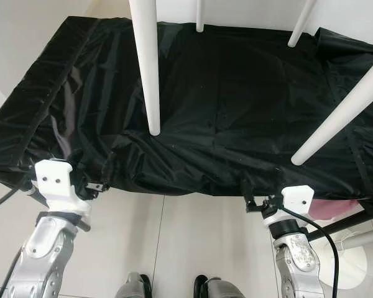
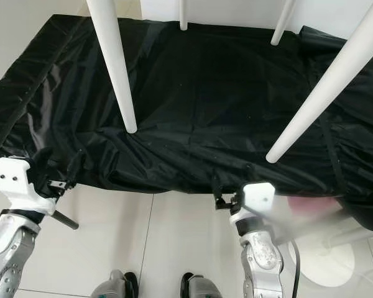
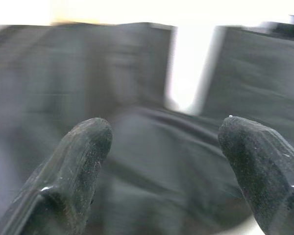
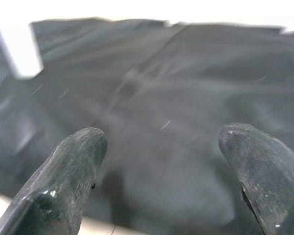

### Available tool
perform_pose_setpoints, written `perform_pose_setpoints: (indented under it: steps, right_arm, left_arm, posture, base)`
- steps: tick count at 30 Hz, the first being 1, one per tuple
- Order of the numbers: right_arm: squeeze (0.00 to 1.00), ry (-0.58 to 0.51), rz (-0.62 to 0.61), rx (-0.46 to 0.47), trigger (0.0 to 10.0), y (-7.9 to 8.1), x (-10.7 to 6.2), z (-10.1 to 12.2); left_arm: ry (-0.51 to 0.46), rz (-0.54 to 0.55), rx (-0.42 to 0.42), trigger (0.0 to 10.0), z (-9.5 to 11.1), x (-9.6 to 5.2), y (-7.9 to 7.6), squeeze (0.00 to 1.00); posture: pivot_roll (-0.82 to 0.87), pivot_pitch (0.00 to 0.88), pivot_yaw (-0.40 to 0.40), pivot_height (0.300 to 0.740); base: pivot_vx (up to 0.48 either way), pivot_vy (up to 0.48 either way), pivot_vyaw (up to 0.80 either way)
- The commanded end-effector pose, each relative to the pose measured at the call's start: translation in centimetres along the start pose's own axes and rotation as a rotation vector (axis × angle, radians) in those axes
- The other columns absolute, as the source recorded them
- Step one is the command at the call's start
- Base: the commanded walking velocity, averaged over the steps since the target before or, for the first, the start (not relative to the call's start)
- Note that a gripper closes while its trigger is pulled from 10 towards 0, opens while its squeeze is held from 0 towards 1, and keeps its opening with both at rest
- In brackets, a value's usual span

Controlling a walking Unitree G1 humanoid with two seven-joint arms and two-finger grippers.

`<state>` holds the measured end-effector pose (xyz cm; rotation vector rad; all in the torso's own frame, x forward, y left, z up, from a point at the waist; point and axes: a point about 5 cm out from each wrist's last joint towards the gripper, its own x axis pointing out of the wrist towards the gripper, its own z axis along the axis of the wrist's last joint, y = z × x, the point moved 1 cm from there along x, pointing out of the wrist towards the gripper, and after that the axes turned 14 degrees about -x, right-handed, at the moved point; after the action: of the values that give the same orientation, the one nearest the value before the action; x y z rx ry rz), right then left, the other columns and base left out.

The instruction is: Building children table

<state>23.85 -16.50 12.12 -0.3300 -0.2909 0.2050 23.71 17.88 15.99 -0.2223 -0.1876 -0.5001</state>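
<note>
Down at 7 o'clock the left tool (image 1: 98,185) hangs released by the black cover's (image 1: 224,105) near edge, right tool (image 1: 256,205) at 5 o'clock likewise. Four white legs (image 1: 147,68) already stand up, so I'd guess it's nearly built.

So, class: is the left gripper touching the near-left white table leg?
Apart. In the left eye view the left gripper sits at the black cover's front edge, while the leg stands farther back.
</note>
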Motion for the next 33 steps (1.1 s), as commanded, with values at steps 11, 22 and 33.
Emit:
perform_pose_setpoints:
  steps: [11,22,33]
  right_arm:
    - [0.0,0.043,0.402,-0.096,10.0,3.9,-3.2,-2.9]
    - [0.0,0.252,0.489,-0.101,10.0,4.3,-4.8,-8.6]
    - [0.0,0.617,0.34,-0.002,10.0,4.4,-6.8,-14.2]
  left_arm:
    - [0.226,-0.173,0.119,10.0,-5.7,-3.5,-1.1,0.0]
    - [0.501,-0.118,0.087,10.0,-13.3,-7.4,0.4,0.0]
    - [0.662,0.088,0.06,10.0,-18.2,-8.0,1.2,0.0]
  posture:
    - [-0.01,0.159,-0.006,0.74]
    - [0.0,0.127,-0.022,0.74]
    - [0.02,0.092,-0.048,0.74]
  base:
    - [0.0,0.0,0.0]
    - [0.0,0.0,0.0]
    - [0.0,0.0,0.0]
